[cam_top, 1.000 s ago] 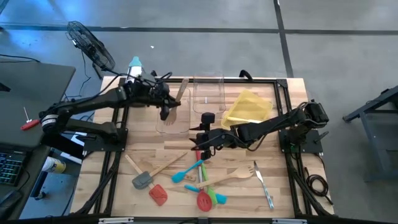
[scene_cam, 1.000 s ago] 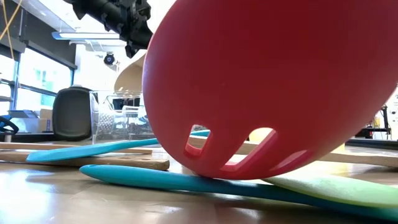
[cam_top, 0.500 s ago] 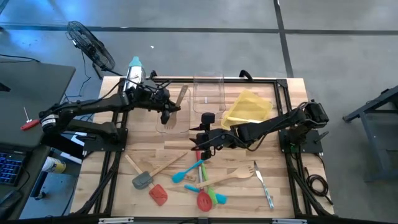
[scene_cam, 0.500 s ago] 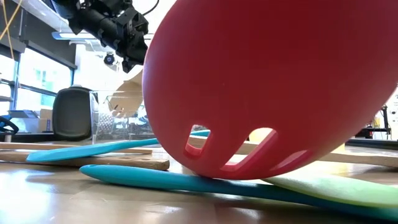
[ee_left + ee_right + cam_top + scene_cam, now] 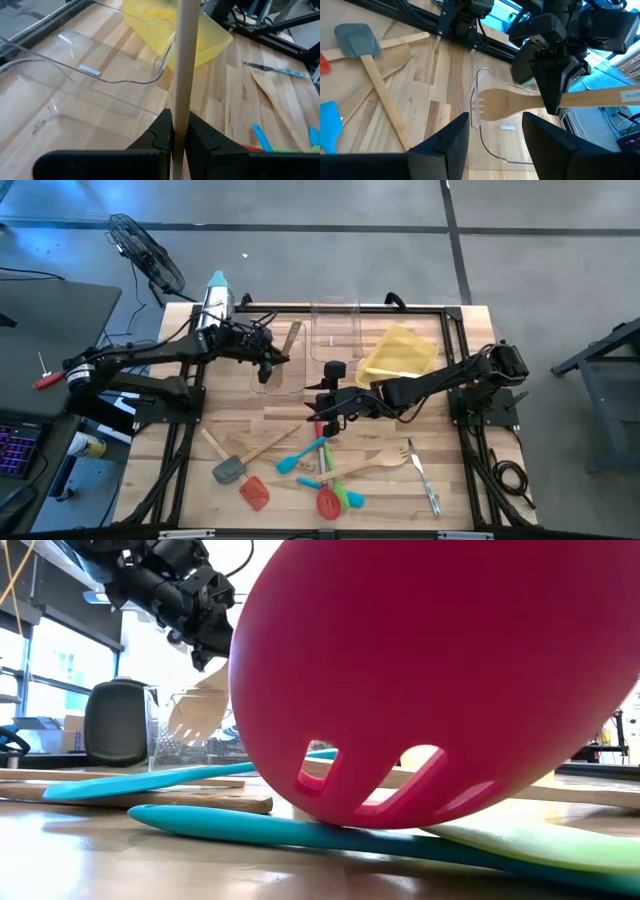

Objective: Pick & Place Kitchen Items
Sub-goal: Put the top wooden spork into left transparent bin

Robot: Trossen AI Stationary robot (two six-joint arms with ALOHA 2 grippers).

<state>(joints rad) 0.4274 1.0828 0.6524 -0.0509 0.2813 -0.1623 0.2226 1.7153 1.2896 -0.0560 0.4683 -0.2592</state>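
**Sam:** What is the left gripper [image 5: 268, 363] doing?

**Mia:** Its fingers are pinched tight on a wooden fork [image 5: 520, 101]. It holds the fork over the clear tray [image 5: 262, 376], with the fork end tipped down toward the tray.

**Sam:** So which step is this?

**Mia:** I think it is the putting-down step. The fork is picked up but not let go yet. Next, I guess, the gripper should go lower into the clear tray and then open its fingers so the fork drops in.

**Sam:** And the right gripper [image 5: 325, 408]?

**Mia:** It waits to the right of the clear tray, above the table. Its fingers are spread apart and hold nothing.

**Sam:** Where are the other kitchen things?

**Mia:** Below the clear tray on the table [image 5: 462, 485]: a grey spatula [image 5: 228, 470], a red spatula [image 5: 254, 492], teal ones and a wooden spoon. A yellow tray [image 5: 398, 351] sits just right of the clear tray.
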